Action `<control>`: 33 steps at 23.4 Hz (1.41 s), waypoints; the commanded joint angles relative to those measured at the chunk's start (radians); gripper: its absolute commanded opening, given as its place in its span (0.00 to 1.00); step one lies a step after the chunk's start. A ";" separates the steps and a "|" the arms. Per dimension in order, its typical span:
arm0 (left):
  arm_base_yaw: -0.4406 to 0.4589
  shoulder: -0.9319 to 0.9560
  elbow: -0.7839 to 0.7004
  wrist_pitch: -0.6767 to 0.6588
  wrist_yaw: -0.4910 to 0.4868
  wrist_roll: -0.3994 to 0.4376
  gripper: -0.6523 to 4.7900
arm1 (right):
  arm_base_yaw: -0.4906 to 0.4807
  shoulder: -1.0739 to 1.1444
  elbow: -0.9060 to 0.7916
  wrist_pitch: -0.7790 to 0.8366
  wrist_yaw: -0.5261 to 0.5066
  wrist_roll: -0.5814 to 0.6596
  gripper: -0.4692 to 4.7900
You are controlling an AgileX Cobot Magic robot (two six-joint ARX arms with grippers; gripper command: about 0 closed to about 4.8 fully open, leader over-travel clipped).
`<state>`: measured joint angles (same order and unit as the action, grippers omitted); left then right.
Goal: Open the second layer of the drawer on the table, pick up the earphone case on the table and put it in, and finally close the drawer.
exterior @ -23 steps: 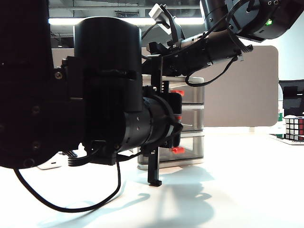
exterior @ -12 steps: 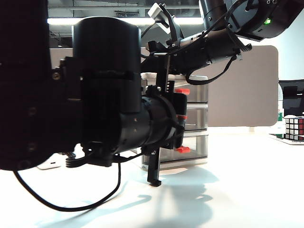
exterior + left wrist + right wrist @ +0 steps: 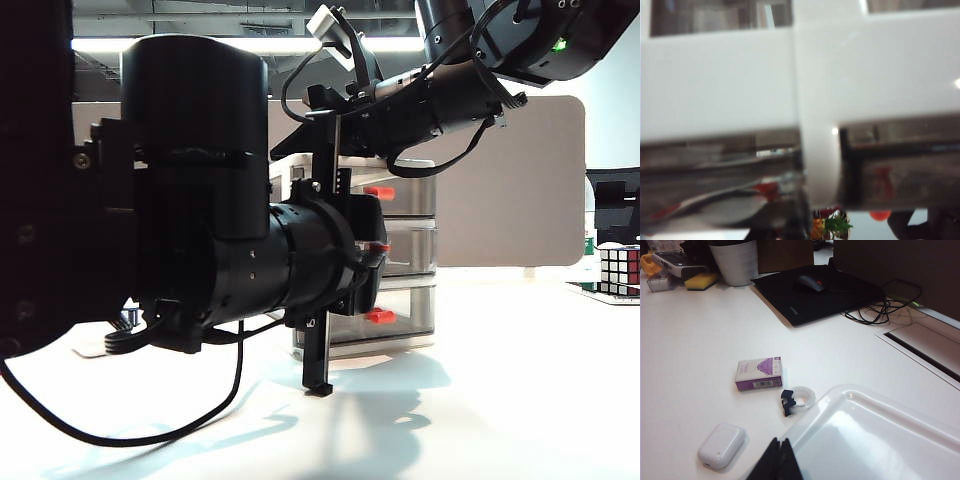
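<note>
The drawer (image 3: 405,335) stands on the white table (image 3: 520,400), with three smoky trays and red-orange handles. My left gripper (image 3: 372,262) is rolled on its side against the front of the second layer (image 3: 408,250), right at its handle (image 3: 378,247). The left wrist view is a close blur of frame and trays, so the left gripper (image 3: 800,227) reads as shut, and a hold on the handle cannot be made out. The right gripper (image 3: 777,442) hangs shut and empty over the drawer's top (image 3: 875,435). The white earphone case (image 3: 722,445) lies on the table just beside it.
A purple-and-white box (image 3: 759,374) and a clear tape roll with a black clip (image 3: 797,397) lie beyond the case. Further back are a black mouse pad (image 3: 820,295), a white cup (image 3: 737,262) and a yellow sponge (image 3: 701,281). A Rubik's cube (image 3: 620,270) sits at the far right.
My left arm's bulky forearm has swung leftward in the exterior view while its gripper stayed at the drawer front. The drawer shifted slightly sideways. The right arm barely moved.
</note>
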<state>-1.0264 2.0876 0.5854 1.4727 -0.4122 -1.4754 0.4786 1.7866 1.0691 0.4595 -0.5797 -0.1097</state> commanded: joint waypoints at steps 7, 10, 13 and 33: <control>-0.023 0.057 -0.050 -0.089 0.171 0.024 0.11 | 0.000 0.020 -0.002 -0.096 0.020 0.011 0.08; -0.037 0.057 -0.050 -0.080 0.186 0.024 0.11 | 0.000 0.020 -0.002 -0.101 0.020 0.011 0.08; -0.064 0.055 -0.052 -0.055 0.212 0.031 0.11 | 0.000 0.020 0.000 -0.110 0.022 0.011 0.08; -0.193 -0.100 -0.046 -0.020 0.253 0.238 0.11 | 0.000 0.020 0.001 -0.119 0.020 0.012 0.08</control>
<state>-1.2026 1.9938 0.5343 1.4376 -0.2054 -1.2564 0.4767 1.7878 1.0821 0.4278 -0.5728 -0.1101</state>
